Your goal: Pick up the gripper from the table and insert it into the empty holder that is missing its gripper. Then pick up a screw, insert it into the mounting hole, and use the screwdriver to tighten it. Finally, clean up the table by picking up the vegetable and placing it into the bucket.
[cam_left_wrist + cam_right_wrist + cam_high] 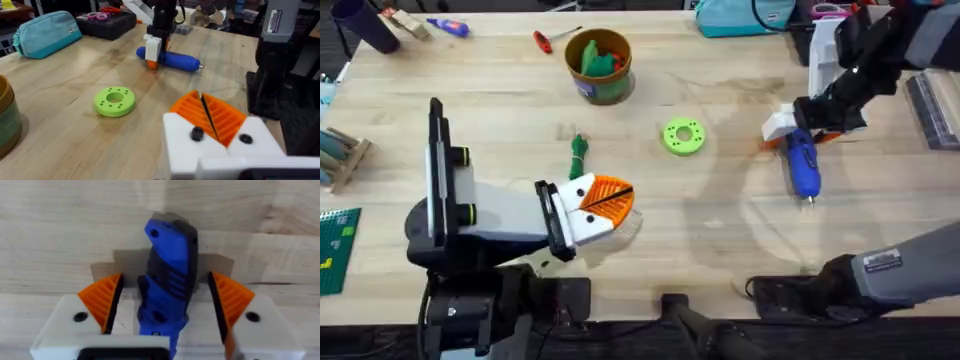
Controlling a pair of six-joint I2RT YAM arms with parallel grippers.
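The blue screwdriver (805,172) (177,60) lies flat on the table at the right, its bit toward the front edge. My right gripper (803,135) (167,300) is lowered over its rear end and stands open, one orange pad (102,300) on each side of the blue body (170,255) with a gap on both sides. The dark green vegetable (579,155) lies at centre left, just behind my left gripper (610,200) (205,112), which is shut on nothing. The bucket (605,88) stands at the back with green and orange things in it. The holder and screw are out of view.
A lime-green ring with holes (683,136) (114,101) lies between the vegetable and the screwdriver. A teal pouch (745,15) and a black tray (107,22) sit at the back right. A red-handled tool (542,40) lies left of the bucket. Right arm base (880,275) fills the front right.
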